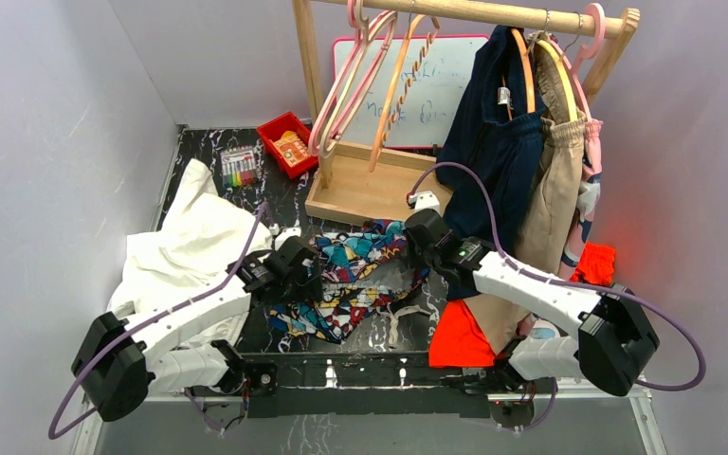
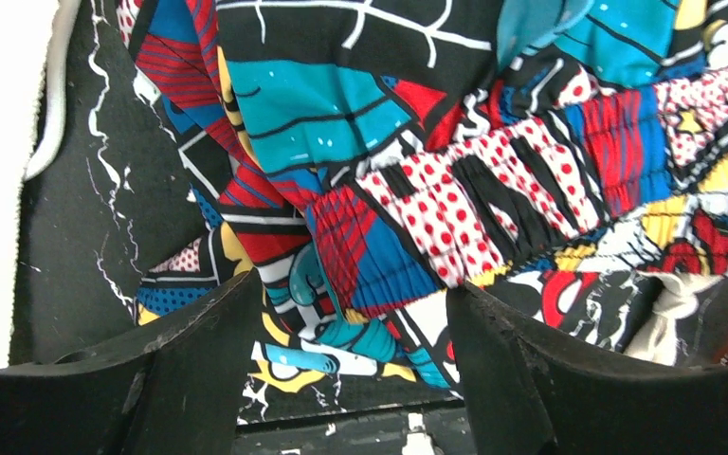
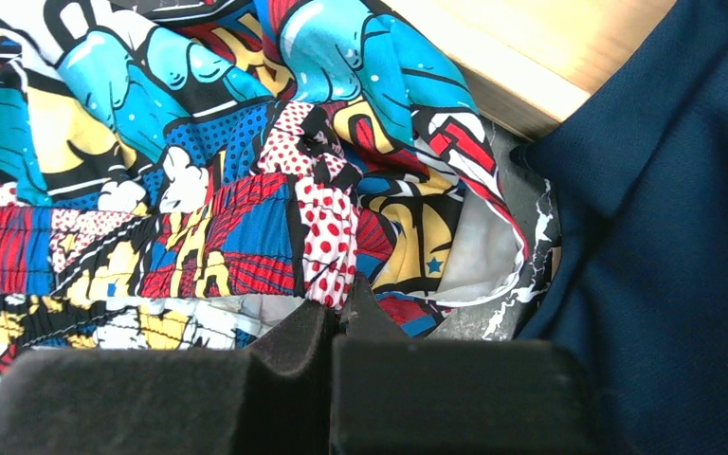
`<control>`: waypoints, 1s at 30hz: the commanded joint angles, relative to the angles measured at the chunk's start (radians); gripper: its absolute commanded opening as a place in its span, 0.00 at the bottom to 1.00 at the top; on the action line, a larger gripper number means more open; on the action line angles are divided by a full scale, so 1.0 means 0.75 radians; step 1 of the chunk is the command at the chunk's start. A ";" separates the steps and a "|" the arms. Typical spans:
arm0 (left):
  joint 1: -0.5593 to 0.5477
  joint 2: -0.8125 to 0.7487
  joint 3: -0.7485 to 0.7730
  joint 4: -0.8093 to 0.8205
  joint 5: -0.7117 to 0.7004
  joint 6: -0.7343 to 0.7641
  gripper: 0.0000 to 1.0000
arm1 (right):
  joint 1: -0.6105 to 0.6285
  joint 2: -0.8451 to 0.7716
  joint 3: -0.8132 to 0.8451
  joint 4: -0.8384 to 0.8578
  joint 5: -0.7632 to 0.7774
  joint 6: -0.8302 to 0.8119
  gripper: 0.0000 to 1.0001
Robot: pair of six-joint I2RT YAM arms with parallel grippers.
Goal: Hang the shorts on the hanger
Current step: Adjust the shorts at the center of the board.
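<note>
Plenty of cloth lying around on the black marbled table (image 1: 280, 194). Far left: plain white cloth (image 1: 190, 237), soft and rumpled, heaped up.

Next over, left gripper (image 1: 308, 275) low at the left end of the shorts (image 1: 360, 275). Hard black fingers (image 2: 190, 370) spread wide with nothing pinched, just print showing through the gap. Can't tell whether touching.

Shorts: thin comic-print fabric in blue, red, yellow and teal, crumpled on the table between both grippers, just in front of the wooden rack base (image 1: 370, 185). Long axis roughly left to right, slanting from near-left to far-right. Gathered elastic waistband (image 2: 493, 190), all puckered ribs, running across the same way. White drawstring (image 1: 400, 318) trailing toward the near edge.

Right gripper (image 1: 417, 248) at the far-right end, clamped tight on a pinch of that red-dotted waistband.

Up behind: pink hangers (image 1: 346, 85), then the hanger (image 1: 400, 85), slim, light orange, with a zigzag notched bar. Hung from the round wooden rail (image 1: 474, 11), long axis slanting down to the left, well apart from the shorts.

Further right, dark navy garment (image 1: 493, 142) in a fine mesh-like knit, hanging next to a tan one (image 1: 555, 190). Bright orange cloth (image 1: 460, 336) on the table below.
</note>
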 commanded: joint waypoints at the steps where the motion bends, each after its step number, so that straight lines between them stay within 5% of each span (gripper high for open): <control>1: 0.006 0.046 0.018 0.048 -0.117 0.032 0.67 | -0.006 -0.081 -0.010 0.066 -0.051 0.007 0.00; 5: 0.006 0.103 0.046 0.091 -0.199 0.077 0.56 | -0.007 -0.127 -0.020 0.059 -0.083 0.002 0.00; 14: 0.006 0.068 0.128 0.109 -0.309 0.176 0.01 | -0.006 -0.182 0.012 0.018 -0.109 0.004 0.00; 30: 0.013 -0.021 0.866 -0.325 -0.560 0.488 0.00 | -0.018 -0.169 0.466 -0.121 -0.079 0.127 0.00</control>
